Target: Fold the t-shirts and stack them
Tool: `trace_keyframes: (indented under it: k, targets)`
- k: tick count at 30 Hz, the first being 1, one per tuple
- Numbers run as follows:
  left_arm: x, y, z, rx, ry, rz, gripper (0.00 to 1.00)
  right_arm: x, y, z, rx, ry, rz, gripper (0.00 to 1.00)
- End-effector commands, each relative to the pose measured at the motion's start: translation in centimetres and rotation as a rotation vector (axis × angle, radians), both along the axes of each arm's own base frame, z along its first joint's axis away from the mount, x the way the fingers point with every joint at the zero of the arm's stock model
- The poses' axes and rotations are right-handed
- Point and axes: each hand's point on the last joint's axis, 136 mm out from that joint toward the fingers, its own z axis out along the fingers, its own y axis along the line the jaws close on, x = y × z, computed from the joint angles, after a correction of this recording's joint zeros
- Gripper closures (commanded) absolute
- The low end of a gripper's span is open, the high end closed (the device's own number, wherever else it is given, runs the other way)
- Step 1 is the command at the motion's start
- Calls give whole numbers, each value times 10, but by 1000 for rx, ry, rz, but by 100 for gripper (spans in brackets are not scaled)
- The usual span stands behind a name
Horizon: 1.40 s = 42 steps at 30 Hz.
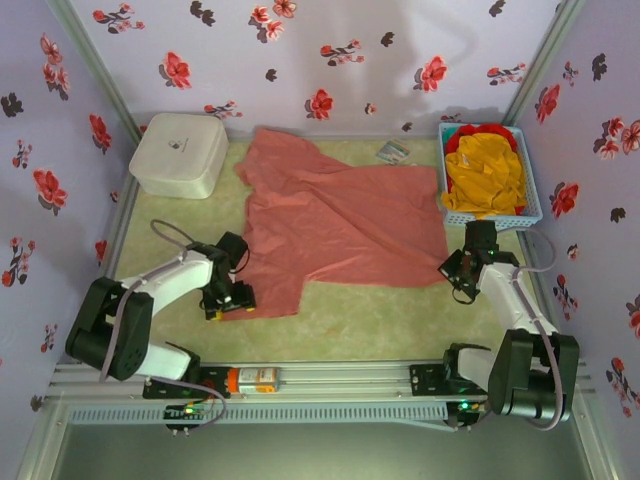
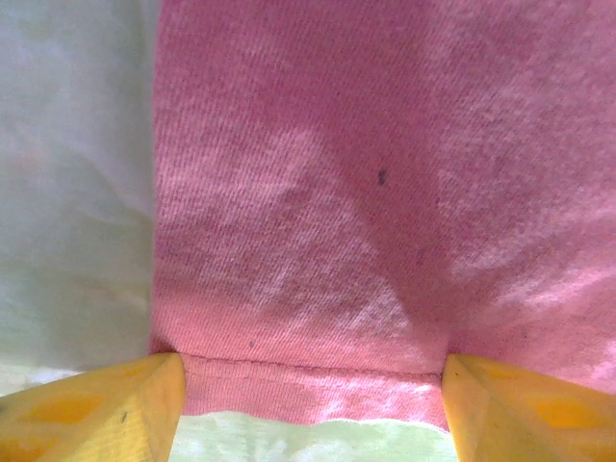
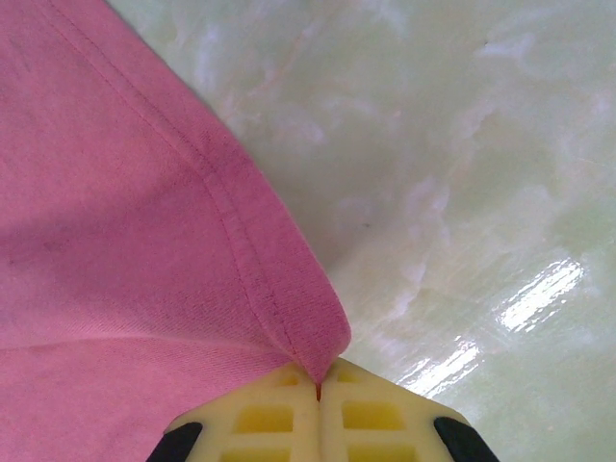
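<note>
Early stage: pink shirt (image 1: 340,225) spread unfolded beside basket (image 1: 492,221) (yellow shirt (image 1: 485,175), red shirt (image 1: 490,132) wait inside); right pincer (image 3: 318,387) pinches a pink corner, left pincer (image 2: 313,390) gapes wide over the hem.

Grey item (image 1: 392,152) at back — too small to identify, red shirt (image 1: 492,131) mostly hidden under yellow shirt (image 1: 485,180)

Salmon-pink t-shirt (image 1: 335,225) flat on the table (image 1: 350,320) (creased), yellow shirt (image 1: 485,180) in the blue basket (image 1: 528,185) far right.
</note>
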Motion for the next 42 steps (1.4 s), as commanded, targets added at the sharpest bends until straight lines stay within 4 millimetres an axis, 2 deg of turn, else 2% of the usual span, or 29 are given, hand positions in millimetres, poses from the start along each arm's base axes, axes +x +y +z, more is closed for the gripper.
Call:
trace_keyframes:
  k: [1,4,6,13,16,23,28,32,35,37,40,42]
  targets:
    - [-13,8,-6,41,22,54,30,2,2,-1,14,-4,12,100]
    - [-12,8,-13,34,10,66,32,3,3,-2,18,-8,29,100]
    - [-11,4,-20,14,9,72,38,3,4,-2,16,-3,40,100]
    - [-6,1,-25,-3,-21,84,86,3,11,0,42,-31,81,100]
    - [-14,6,-18,0,-25,109,98,2,16,2,61,-44,111,100]
    - [-39,6,17,-21,-67,164,100,-6,27,3,89,-59,136,100]
    - [-39,11,46,3,-128,144,100,-11,28,0,95,-40,135,100]
    - [-23,5,75,-18,-199,98,100,-3,31,19,104,-93,150,100]
    - [9,-6,111,-64,-344,56,100,14,39,49,125,-201,192,100]
    - [39,-10,143,-94,-454,51,100,26,42,75,119,-282,208,100]
    - [85,-14,206,-115,-587,6,100,51,49,124,117,-412,246,100]
    - [112,-17,251,-115,-671,-49,100,71,55,165,109,-504,284,100]
